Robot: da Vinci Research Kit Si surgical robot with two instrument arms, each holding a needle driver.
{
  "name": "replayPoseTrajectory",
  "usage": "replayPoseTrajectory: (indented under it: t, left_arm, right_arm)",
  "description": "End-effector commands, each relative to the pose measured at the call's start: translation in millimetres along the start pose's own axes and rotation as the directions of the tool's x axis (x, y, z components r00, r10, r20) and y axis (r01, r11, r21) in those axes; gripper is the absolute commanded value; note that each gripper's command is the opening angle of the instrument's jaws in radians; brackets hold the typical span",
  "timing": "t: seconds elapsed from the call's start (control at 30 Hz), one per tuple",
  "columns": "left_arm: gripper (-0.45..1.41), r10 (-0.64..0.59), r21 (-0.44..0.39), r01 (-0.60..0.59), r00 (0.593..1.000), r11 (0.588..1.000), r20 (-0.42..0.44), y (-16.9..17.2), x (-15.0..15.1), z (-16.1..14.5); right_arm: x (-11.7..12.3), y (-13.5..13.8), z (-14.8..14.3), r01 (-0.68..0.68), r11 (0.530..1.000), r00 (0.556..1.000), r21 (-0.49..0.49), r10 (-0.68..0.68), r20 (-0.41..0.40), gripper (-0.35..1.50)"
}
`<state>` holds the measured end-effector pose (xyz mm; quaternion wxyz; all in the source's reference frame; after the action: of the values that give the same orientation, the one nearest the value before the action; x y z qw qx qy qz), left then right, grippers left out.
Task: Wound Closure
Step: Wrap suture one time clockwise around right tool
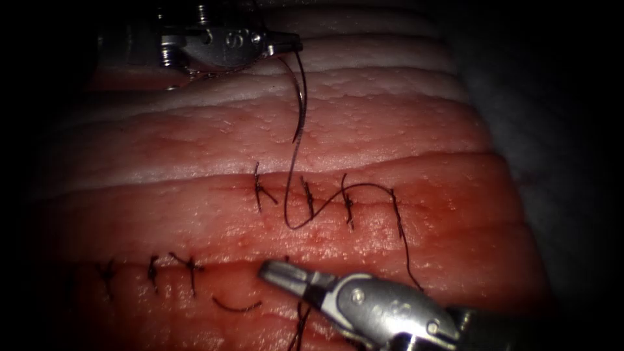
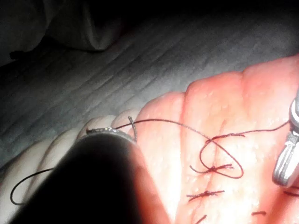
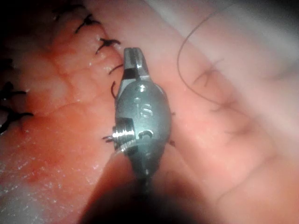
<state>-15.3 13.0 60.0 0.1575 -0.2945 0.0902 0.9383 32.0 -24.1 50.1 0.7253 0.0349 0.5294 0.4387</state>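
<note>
Nearest the endoscope, at 6 o'clock, the right tool (image 1: 281,272) lies low over the tissue (image 1: 390,123), its jaws pressed together and grasping nothing; the right wrist view shows the same tool (image 3: 133,58) with its tip closed and bare. A short cut end of thread (image 1: 237,305) lies on the tissue just at 9 o'clock of that tip.

At 12 o'clock the left tool (image 1: 290,45) has its jaws clenched on the needle (image 1: 300,97) at the needle's upper end. From there the needle curves down toward 6 o'clock, free above the tissue, with its lower tip ending well above the row of stitches and not in the tissue.

From the needle's lower end the thread (image 1: 296,195) drops toward the cut (image 1: 370,203), bends in a loop between two stitches, rises over the next stitch toward 3 o'clock and then runs down toward 5 o'clock past the right tool's body. In the left wrist view the thread (image 2: 224,154) forms a loop over one stitch.

Four tied stitches (image 1: 263,188) cross this cut. A second stitched cut (image 1: 153,270) lies toward 8 o'clock. Red fluid (image 1: 455,208) tints the tissue around the cut.
</note>
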Motion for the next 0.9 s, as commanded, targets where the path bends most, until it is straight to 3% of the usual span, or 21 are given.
replayPoseTrajectory:
  t: [0.03, 0.2, 0.37, 0.57, 0.9]
  left_arm:
    - [-0.45, 0.003, 0.002, -0.003, 1.000, 1.000, 0.000, -0.1, 0.2, 0.5]
    - [-0.45, 0.009, 0.006, -0.009, 1.000, 1.000, 0.009, 0.6, 0.0, -0.6]
    - [-0.45, 0.017, 0.007, -0.017, 1.000, 1.000, 0.010, 1.7, 0.1, -2.1]
    - [-0.45, 0.031, 0.008, -0.031, 0.999, 0.999, 0.008, 3.0, -0.3, -3.9]
    - [-0.45, 0.057, 0.019, -0.057, 0.998, 0.998, 0.003, 6.8, -1.2, -4.8]
  right_arm:
    - [0.3, -1.8, 2.3, -0.003, 1.000, 1.000, 0.006, 0.003, -0.006, -0.35]
    - [0.6, -3.3, 5.3, -0.006, 0.999, 1.000, -0.050, 0.006, -0.007, -0.35]
    - [0.0, -1.2, 6.5, 0.038, 0.990, 0.999, -0.139, -0.037, 0.007, -0.35]
    - [0.4, 3.7, 4.4, 0.024, 0.966, 0.998, -0.256, -0.038, -0.052, -0.35]
    - [4.5, 9.5, 0.5, 0.019, 0.930, 0.983, -0.367, -0.084, -0.162, -0.35]
